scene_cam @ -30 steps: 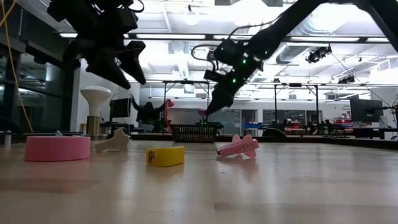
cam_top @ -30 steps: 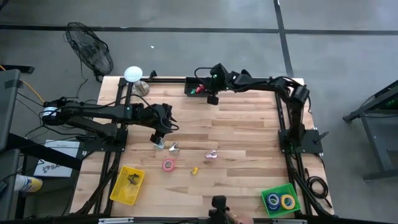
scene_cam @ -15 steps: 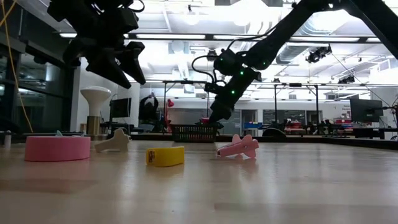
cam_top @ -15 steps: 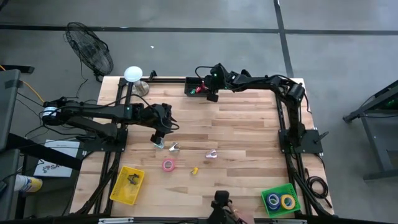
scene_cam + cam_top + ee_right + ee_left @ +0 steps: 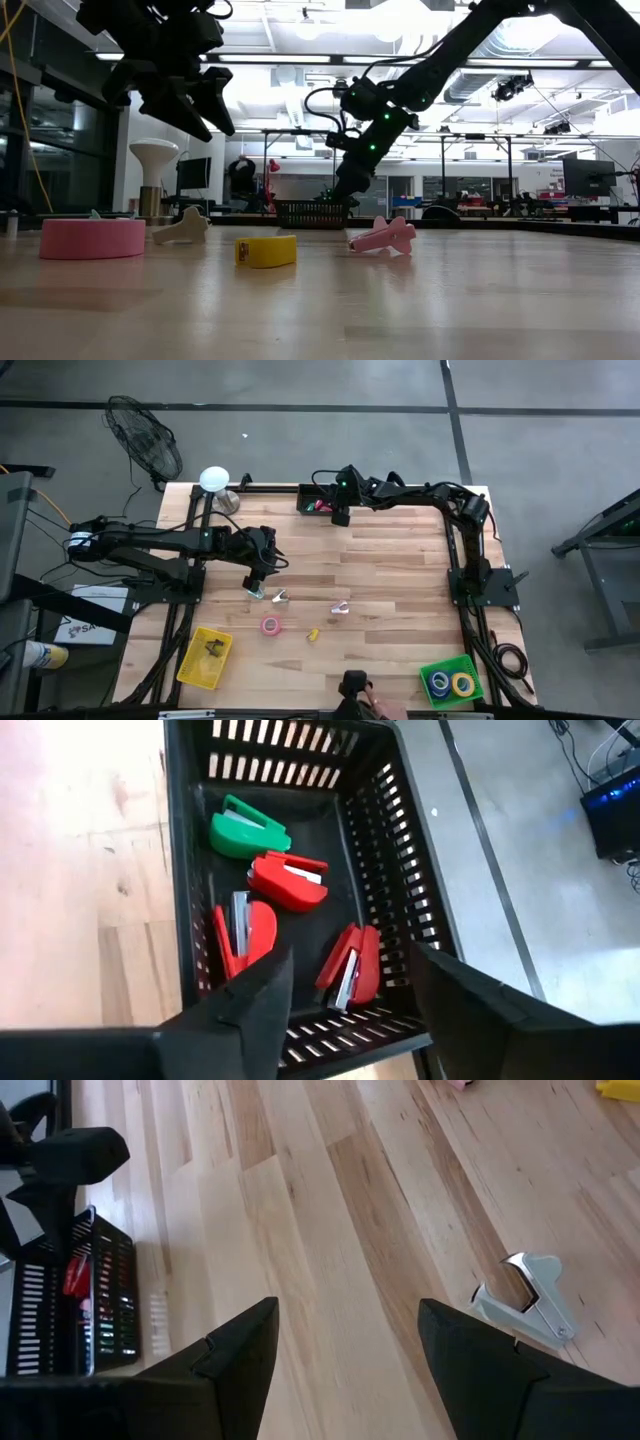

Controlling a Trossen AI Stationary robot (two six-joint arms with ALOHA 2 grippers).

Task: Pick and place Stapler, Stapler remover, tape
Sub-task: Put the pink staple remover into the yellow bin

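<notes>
My right gripper hangs open over the black basket at the table's far edge. The basket holds a green stapler and three red staplers. My left gripper hovers open above bare wood at mid-left, holding nothing. Two silver staple removers lie just near of it. A pink staple remover, a pink tape roll and a yellow stapler lie on the table toward the near side.
A yellow tray at the near left holds a staple remover. A green basket at the near right holds a blue and a yellow tape roll. A white lamp-like stand is at the far left corner, with a fan beyond the table.
My right gripper has moved a little toward the table's far edge and down over the black basket, and its fingers have opened there. My left arm has kept still.
</notes>
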